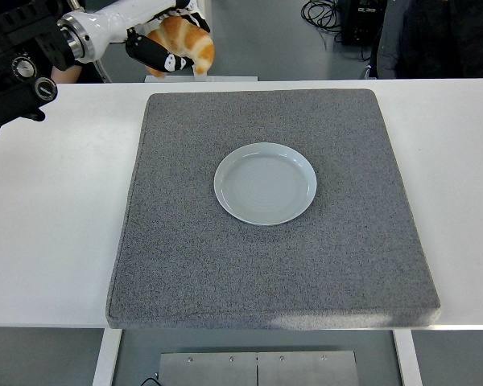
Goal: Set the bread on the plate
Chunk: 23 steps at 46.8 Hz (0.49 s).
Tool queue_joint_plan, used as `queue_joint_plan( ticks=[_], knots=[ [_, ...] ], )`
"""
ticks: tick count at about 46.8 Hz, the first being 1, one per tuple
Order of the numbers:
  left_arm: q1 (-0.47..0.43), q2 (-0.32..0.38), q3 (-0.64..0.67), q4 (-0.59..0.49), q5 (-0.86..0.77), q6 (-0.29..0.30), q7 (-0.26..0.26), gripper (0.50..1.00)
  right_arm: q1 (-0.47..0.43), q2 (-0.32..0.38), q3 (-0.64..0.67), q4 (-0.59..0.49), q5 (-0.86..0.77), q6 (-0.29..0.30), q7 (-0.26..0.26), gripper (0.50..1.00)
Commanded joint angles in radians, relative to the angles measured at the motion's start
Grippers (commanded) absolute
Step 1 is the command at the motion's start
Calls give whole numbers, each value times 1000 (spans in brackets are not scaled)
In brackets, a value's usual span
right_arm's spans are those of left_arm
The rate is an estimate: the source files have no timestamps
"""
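The white tabletop [56, 233] spans the width of the view, its near edge running along the bottom. On it lies 1 grey mat [306, 265], roughly square, covering most of the centre and right of the surface; a bare strip of tabletop shows to its left, right and far side.

The left arm [32, 56] enters from the upper left corner, black at the forearm with a white wrist section, and is raised above the far left of the scene, beyond the mat's far edge.

1 plate [265, 183], round and pale grey-blue, sits flat on the mat slightly far of its centre. Nothing rests on it.

The left robot hand [165, 40] is at the far left, well apart from the plate. Its black fingers [149, 52] are curled around the bread and grip it from below and the side.

The bread [187, 44], 1 golden-brown croissant-shaped piece, is held in that hand in the air, above the area just past the mat's far left corner. It touches neither mat nor plate.

Dark clothing of a seated person [443, 36] shows at the far right edge.
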State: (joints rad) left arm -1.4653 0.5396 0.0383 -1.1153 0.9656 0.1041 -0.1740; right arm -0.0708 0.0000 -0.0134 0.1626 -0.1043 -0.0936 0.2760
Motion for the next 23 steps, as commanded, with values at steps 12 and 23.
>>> queue_joint_plan(
  ticks=[12, 23],
  knots=[
    [8, -177, 35, 14, 13, 2, -15, 500, -3, 0, 0, 0, 0, 0, 0, 1000],
    [66, -247, 35, 28, 13, 2, -30, 500, -3, 0, 0, 0, 0, 0, 0, 1000]
  ],
)
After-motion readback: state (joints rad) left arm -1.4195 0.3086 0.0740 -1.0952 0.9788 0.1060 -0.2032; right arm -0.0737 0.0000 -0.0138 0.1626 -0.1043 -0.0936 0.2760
